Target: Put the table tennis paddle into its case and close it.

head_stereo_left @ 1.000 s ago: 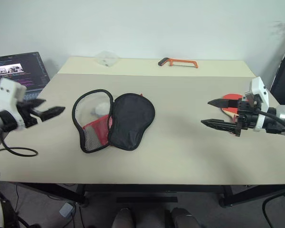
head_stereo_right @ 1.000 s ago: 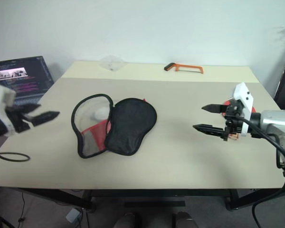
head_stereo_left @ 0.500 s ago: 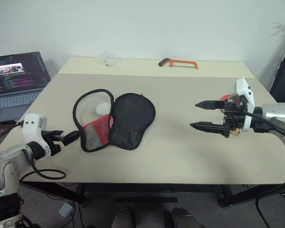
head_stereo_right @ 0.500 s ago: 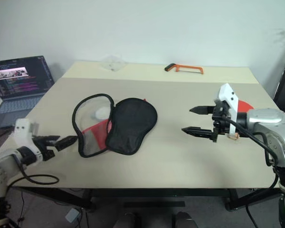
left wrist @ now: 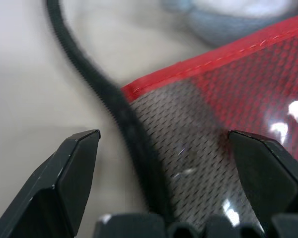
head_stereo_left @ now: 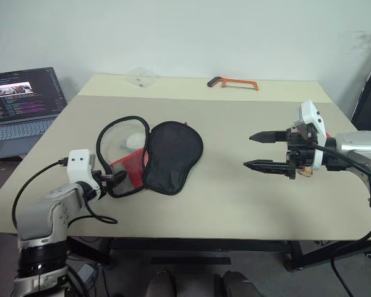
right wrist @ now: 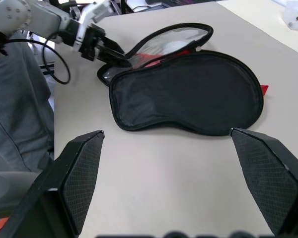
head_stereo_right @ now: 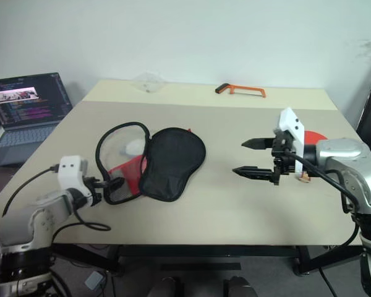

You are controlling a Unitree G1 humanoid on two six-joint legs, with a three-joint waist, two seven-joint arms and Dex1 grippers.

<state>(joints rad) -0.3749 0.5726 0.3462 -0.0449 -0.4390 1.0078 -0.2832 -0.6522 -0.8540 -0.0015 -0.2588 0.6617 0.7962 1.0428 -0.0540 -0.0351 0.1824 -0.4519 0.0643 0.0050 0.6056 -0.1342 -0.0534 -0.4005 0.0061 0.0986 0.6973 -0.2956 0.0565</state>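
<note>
Since a second ago the left end effector (head_stereo_left: 114,179) has swung in from well off to the side and dropped to the near rim of the case (head_stereo_left: 149,157), while the right end effector (head_stereo_left: 260,150) has only drifted slightly toward the case. The case lies unzipped on the tabletop (head_stereo_left: 235,192), its black flap folded over beside the red mesh half, and the left fingers stand spread, straddling the black zip edge (left wrist: 114,106) without gripping it. The right end effector is likewise spread and empty, hanging well away from the case on its far side. The table tennis paddle (head_stereo_right: 314,137) lies on the tabletop behind the right arm, further from the case again, mostly hidden. The risk I see is that the soft rim slips or bunches if the left fingers close on the thin edge alone, dragging the whole case instead of holding it open. The right arm must also turn back for the paddle, and could nudge it toward the tabletop's edge.
</note>
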